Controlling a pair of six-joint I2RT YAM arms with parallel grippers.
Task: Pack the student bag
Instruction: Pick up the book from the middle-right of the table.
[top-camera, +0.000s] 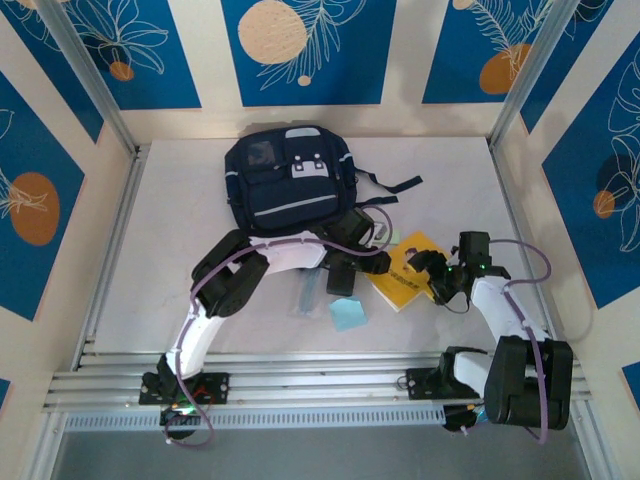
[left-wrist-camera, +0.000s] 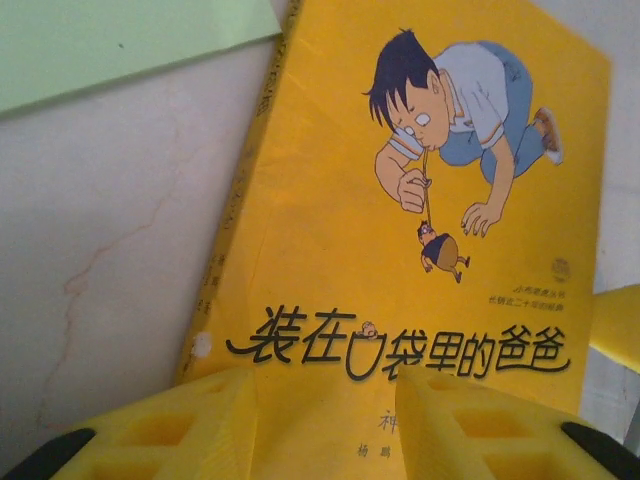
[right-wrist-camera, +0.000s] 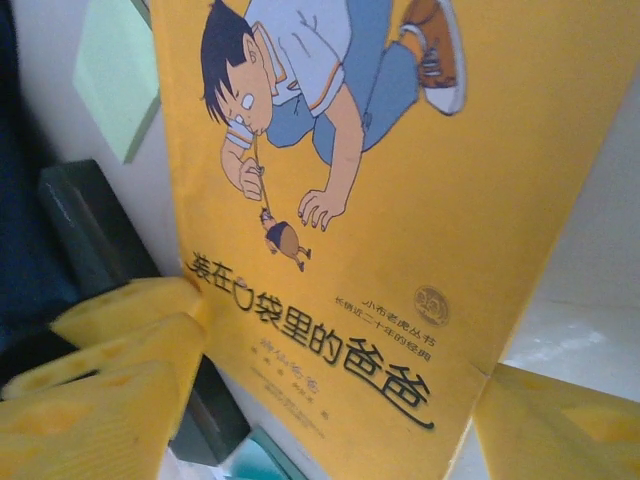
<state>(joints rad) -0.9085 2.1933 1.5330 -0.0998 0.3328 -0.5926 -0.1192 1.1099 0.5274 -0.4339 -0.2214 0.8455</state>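
So, bag-packing progress: not much to brag about. The bag lay flat on the table, right beside my left gripper. I couldn't tell if any pocket was open, and I saw nothing that had gone in. The book was out on the table, right under and between both sets of jaws, so the whole lift-and-stow part was left to do. My left jaws were partway open with the cover showing in the gap, and as far as I could see they held nothing. My right gripper had its jaws wide, one finger on each side of the book's near corner. I couldn't tell if either pad was actually touching it. As for edges, the spine ran ahead and to the left of my left jaws, flat on the table, so no lip to get under there. A green sheet sat ahead and to the left, just beside the book's far corner. It was tight between my two grippers, since a right finger poked in just right of my left jaws. Bare table opened up left of the left jaws and right of the right ones.
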